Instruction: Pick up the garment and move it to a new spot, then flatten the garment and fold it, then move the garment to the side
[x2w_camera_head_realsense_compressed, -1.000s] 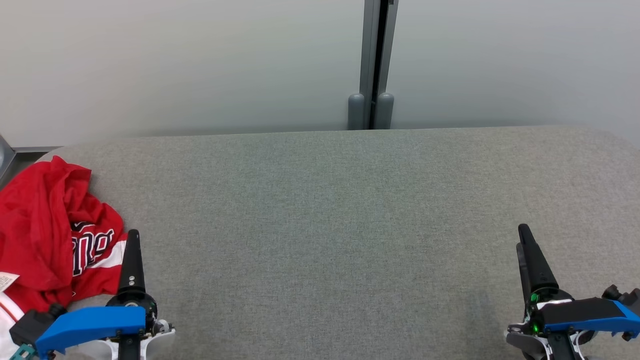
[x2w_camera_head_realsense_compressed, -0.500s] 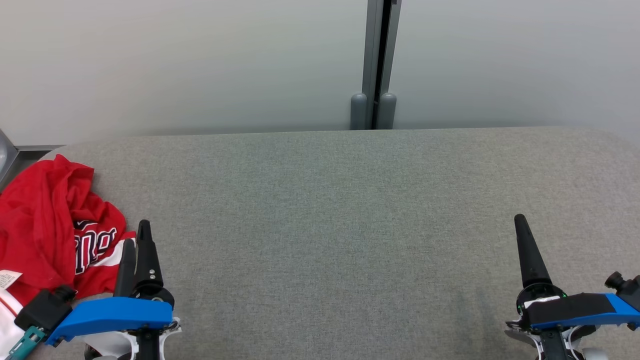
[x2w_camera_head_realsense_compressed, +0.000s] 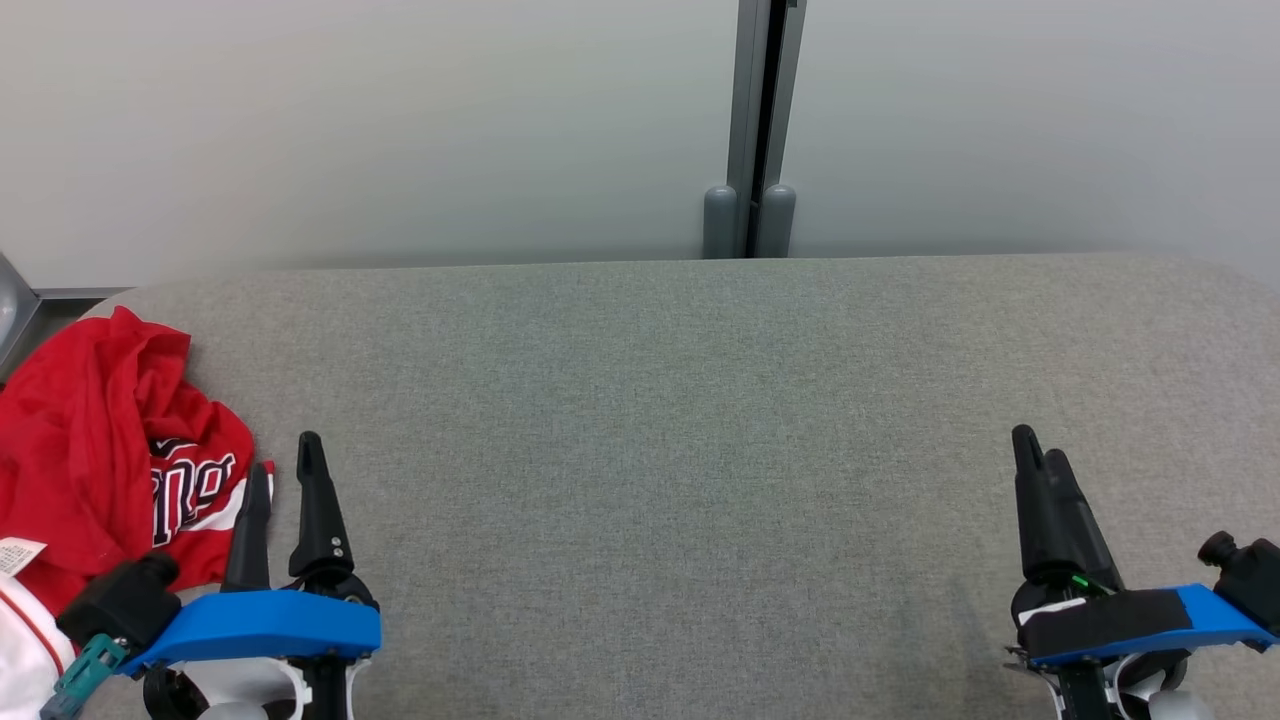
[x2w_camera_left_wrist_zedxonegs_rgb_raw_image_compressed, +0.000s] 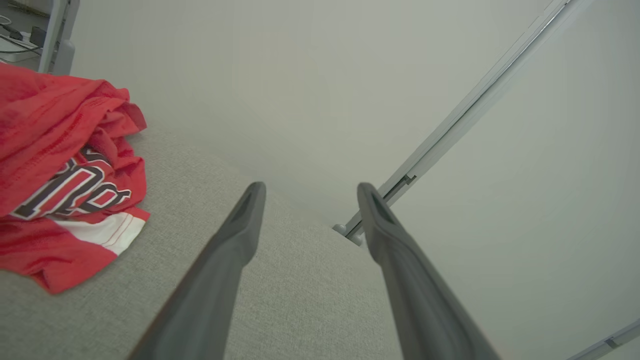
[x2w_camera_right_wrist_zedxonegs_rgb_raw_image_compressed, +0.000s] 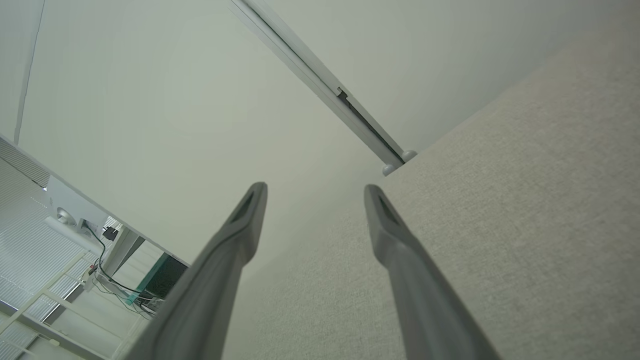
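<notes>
Probably light and limp, the crumpled red jersey (x2w_camera_head_realsense_compressed: 90, 440) lies at the table's (x2w_camera_head_realsense_compressed: 700, 400) left end just beside the left gripper (x2w_camera_head_realsense_compressed: 283, 455), jaws apart and empty like the right gripper (x2w_camera_head_realsense_compressed: 1038, 445); pinch a raised fold.

The shirt (x2w_camera_head_realsense_compressed: 90, 440) runs off the head view's left edge, and its near hem is hidden behind the left pincer (x2w_camera_head_realsense_compressed: 283, 455) and the blue mount (x2w_camera_head_realsense_compressed: 260, 625). The lettering (x2w_camera_head_realsense_compressed: 185, 485) on the shirt is crumpled into folds and cannot be read. On the shirt's left side a label (x2w_camera_head_realsense_compressed: 18, 555) is too small to read. Below the shirt, white cloth (x2w_camera_head_realsense_compressed: 25, 650) is cut off at the corner; whether it belongs to the shirt cannot be told. Far right of the shirt, the tabletop (x2w_camera_head_realsense_compressed: 650, 450) runs out of view, and the right pincer (x2w_camera_head_realsense_compressed: 1037, 444) has its fingers overlapping, which hides the gap between them.
</notes>
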